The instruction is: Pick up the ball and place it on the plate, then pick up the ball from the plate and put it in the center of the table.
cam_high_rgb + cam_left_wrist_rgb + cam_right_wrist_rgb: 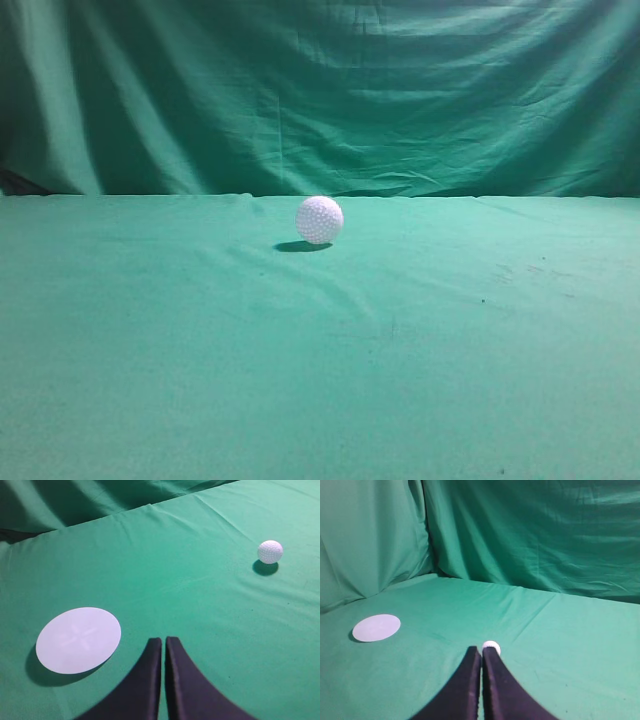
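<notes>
The ball (319, 220) is a small white dimpled sphere resting on the light green table (320, 360) near its middle. It also shows far right in the left wrist view (270, 551) and just beyond the fingertips in the right wrist view (491, 645). The plate (78, 639) is a flat white disc on the cloth, left of my left gripper (163, 640); it shows at the far left in the right wrist view (376, 627). My left gripper is shut and empty. My right gripper (481, 650) is shut and empty, well short of the ball. Neither gripper shows in the exterior view.
A darker folded green curtain (320, 90) hangs behind the table and wraps round the left side (370, 535). The plate lies outside the exterior view.
</notes>
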